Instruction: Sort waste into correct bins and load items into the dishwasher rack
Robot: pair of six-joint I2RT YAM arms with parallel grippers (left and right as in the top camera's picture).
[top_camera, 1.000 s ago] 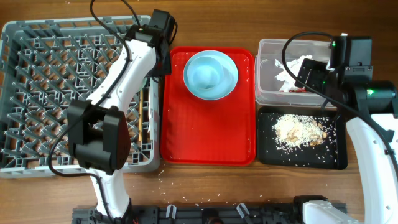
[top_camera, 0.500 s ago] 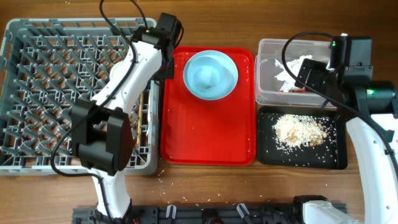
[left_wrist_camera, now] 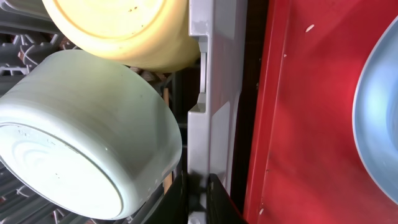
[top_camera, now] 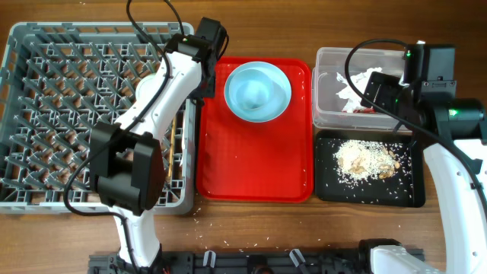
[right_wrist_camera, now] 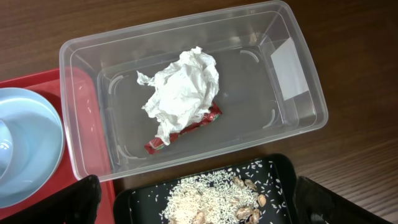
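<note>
Glossy red plastic tray (top_camera: pixel 255 164), clear plastic tub (right_wrist_camera: pixel 255 115), crumpled paper napkin (right_wrist_camera: pixel 183 90)

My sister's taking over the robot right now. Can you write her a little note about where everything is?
Left fingers: by the rack's right wall, shut.
Right fingers: open, empty, over the clear tub.
Done: napkin in the clear tub, food scraps in the black tray, yellow cup and green bowl in the rack.
To do: blue plate on the red tray goes in the rack. The fork isn't visible.
</note>
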